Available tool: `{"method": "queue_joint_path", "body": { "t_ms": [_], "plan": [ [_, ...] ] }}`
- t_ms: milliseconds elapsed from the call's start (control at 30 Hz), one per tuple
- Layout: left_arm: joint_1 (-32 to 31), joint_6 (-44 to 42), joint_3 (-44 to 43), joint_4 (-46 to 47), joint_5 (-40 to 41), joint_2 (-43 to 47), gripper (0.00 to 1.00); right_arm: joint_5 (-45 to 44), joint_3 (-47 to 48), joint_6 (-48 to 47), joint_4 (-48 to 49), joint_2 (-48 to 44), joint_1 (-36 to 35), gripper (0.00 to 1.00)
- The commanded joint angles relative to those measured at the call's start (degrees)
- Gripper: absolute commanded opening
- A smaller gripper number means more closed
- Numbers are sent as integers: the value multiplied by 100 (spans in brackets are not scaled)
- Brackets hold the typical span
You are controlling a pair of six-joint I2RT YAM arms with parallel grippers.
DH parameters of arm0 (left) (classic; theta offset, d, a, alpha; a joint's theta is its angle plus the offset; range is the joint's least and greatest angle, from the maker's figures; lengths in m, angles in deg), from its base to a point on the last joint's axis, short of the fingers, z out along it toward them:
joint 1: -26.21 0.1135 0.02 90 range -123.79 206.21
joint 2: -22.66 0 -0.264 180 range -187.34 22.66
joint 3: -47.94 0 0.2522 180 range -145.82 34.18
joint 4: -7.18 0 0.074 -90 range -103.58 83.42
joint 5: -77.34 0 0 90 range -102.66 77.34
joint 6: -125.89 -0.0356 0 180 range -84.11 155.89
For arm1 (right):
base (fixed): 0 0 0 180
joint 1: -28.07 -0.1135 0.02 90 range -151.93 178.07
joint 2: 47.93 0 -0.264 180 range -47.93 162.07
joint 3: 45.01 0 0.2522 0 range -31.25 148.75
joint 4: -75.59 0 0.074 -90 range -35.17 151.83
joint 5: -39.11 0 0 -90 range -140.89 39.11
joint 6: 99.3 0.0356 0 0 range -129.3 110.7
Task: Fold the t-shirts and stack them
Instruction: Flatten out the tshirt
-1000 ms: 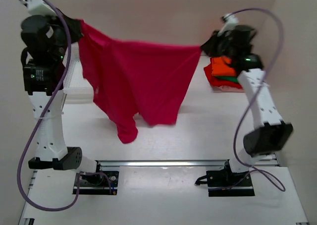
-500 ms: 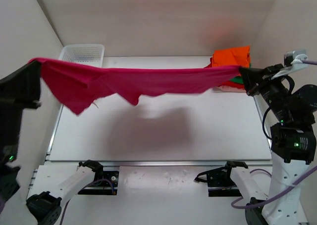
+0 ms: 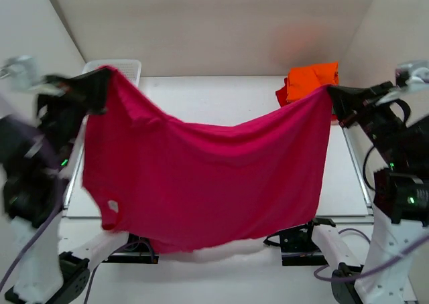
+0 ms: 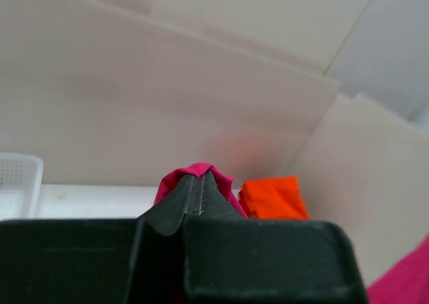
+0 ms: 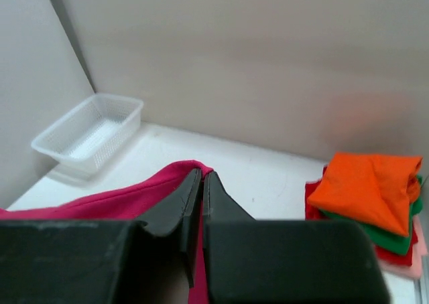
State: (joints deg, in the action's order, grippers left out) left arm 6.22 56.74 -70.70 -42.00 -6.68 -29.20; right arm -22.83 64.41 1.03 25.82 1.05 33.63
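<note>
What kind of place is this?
Probably a robot lab booth: plain walls box in a white table, and the left gripper and right gripper hold up a magenta t-shirt.

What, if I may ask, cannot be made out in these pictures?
- Top view: the magenta shirt hides most of the table.
- Top view: the left arm is motion-blurred.
- Left wrist view: the basket is cut off at the left edge.
- Top view: the magenta shirt covers part of what lies below the orange shirt.

T-shirt (image 3: 208, 177) spans left gripper (image 3: 106, 78) to right gripper (image 3: 333, 93) — basket (image 3: 131, 65) behind left, stack (image 3: 312, 82) behind right.
</note>
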Motion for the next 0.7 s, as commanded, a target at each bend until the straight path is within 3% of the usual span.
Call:
{"method": "queue_joint_path", "body": {
  "t_ms": [0,67,167,233,333,400,467,500,533,567,600,633,667],
  "plan": [
    [808,-28,886,796,-892,-632,0,577,-765,83,777,691,348,0],
    [1319,357,1765,1463,-1342,-886,0,457,-1257,136,1286,1051,227,0],
    [1217,298,2524,2527,-925,-1256,0,-324,-1576,-170,1684,1561,-396,0],
    [1313,420,2884,3056,-1054,-1956,0,-519,-1621,-329,1999,2411,-520,0],
    [1348,386,2685,3795,-1125,-3290,0,-476,-1481,-321,2554,3719,-512,0],
    [1331,377,2175,3955,-1204,-4259,0,-581,-860,-374,2599,4601,-512,0],
    [1322,377,1116,3999,-1318,-5671,0,-616,-88,-382,2590,5985,-486,0],
    [1322,368,684,3877,-1318,-6043,0,-565,779,-400,2460,6384,-469,0],
    [1287,325,-278,3554,-1310,-6804,6,-555,1910,-417,2067,7249,-416,0],
    [1296,281,-1392,3307,-1240,-7577,27,-790,2531,-426,1637,8154,-372,0],
    [1296,237,-2039,2913,-1196,-7985,34,-854,4051,-548,1415,8625,-363,6],
    [1304,341,-3315,2500,-1013,-8729,41,-1080,4893,-558,812,9517,-372,10],
    [1331,498,-4572,2348,-889,-9398,60,-1318,6267,-497,510,10109,-302,17]
  ]
}}
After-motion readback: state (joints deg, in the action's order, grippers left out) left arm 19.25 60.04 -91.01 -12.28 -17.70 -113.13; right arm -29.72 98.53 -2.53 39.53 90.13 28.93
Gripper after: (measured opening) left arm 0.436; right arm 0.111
